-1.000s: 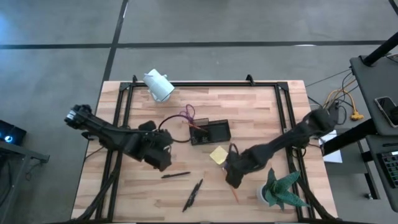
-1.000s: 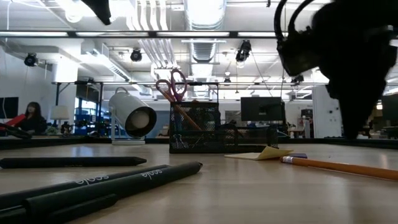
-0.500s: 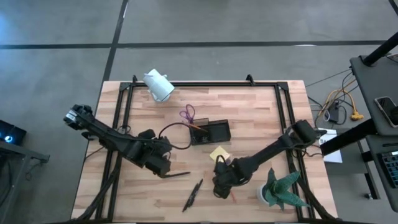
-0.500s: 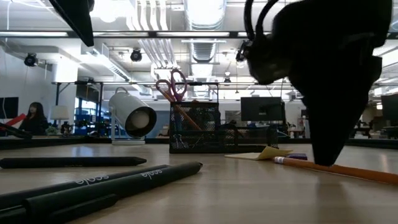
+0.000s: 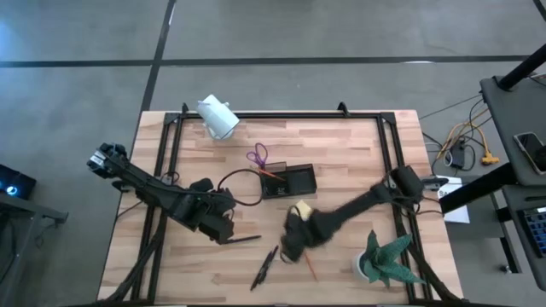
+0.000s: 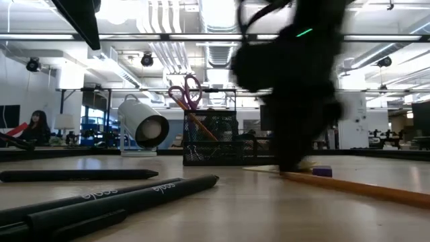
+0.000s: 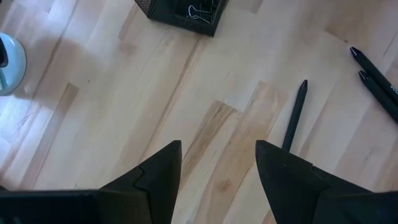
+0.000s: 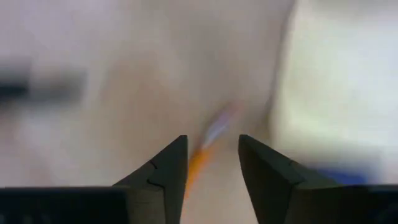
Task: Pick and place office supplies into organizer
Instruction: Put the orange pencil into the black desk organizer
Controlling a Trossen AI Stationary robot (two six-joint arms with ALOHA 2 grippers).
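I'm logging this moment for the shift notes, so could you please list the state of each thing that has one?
Left hand: open, empty, above bare table near a pen.
Right hand: open, empty, low over the orange pencil.
Organizer: upright, scissors standing in it.
Sticky-note pad: on the table, partly hidden by the right arm.
Single pen: lying flat.
Two pens: lying side by side.

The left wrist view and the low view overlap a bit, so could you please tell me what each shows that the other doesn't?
Only the left wrist view shows the gap between the left gripper's fingers, above bare table, with binder clips inside the organizer. Only the low view shows the purple-handled scissors standing in the organizer, the white camera, the orange pencil and the blurred right arm. Both show the organizer and black pens.
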